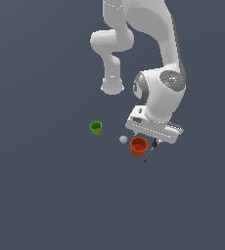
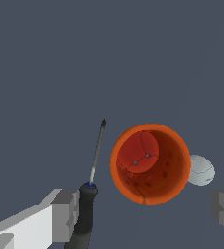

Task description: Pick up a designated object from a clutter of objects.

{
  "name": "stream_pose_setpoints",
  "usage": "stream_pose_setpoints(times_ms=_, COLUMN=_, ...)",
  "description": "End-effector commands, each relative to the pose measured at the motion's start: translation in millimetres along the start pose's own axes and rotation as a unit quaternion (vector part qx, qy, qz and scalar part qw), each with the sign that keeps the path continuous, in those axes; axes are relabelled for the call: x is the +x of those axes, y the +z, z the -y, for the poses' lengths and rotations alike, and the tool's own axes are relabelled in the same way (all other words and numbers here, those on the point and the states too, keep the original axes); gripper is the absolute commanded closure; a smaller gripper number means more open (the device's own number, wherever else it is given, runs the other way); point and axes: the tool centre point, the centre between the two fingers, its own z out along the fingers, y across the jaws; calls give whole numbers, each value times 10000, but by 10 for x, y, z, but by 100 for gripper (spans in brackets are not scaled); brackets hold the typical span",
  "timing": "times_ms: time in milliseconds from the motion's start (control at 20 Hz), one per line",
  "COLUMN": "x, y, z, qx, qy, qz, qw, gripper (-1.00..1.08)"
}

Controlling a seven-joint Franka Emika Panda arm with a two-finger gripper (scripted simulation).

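Wrist view, nearest first: gripper [image 2: 145,214] with jaws spread wide and nothing between them but bare counter [image 2: 60,58], the screwdriver's handle and part of the orange-red cup [image 2: 150,163]. One finger [image 2: 63,216] sits just beside the handle of the screwdriver [image 2: 87,204], touching or nearly so; the other finger is well off on the far side of the cup.

Screwdriver lies flat on the counter. Dark handle with a blue collar, then a thin grey shaft running away from the finger to a dark tip. It lies close alongside the cup, apart from it as far as I can tell.

Handling, my guess — light, rigid, not fragile. The shaft is too thin and smooth for a sure pinch and would likely roll or pivot. The handle is the thick part, better for the pads; take it across its width, about mid-length, so it doesn't tip.

Snag: as they stand now, the jaws straddle the cup as well as the handle — closing here looks likely to trap the cup.

Farther off, a white ball [image 2: 200,170] just beyond the cup. In the exterior view, a green cup [image 1: 96,128] stands well apart toward that view's left.
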Motion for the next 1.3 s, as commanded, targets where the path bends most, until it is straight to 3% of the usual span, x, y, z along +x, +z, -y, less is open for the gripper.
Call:
stream_pose_setpoints(times_ms=0, x=-80, y=135, z=108, qx=21, qy=199, qz=-11, qw=9998, gripper=-92)
stream_pose_setpoints(times_ms=700, x=-451, y=658, z=489, qx=115, qy=962, qz=-14, qw=9953, gripper=-92)
stream_pose_setpoints(times_ms=1050, x=-505, y=723, z=534, qx=128, qy=1056, qz=-10, qw=9943, gripper=-92)
stream_pose_setpoints(times_ms=1100, x=-528, y=556, z=681, qx=255, qy=954, qz=-83, qw=9951, gripper=-92)
stream_pose_setpoints(times_ms=1250, x=-528, y=588, z=674, qx=249, qy=958, qz=-80, qw=9951, gripper=-92)
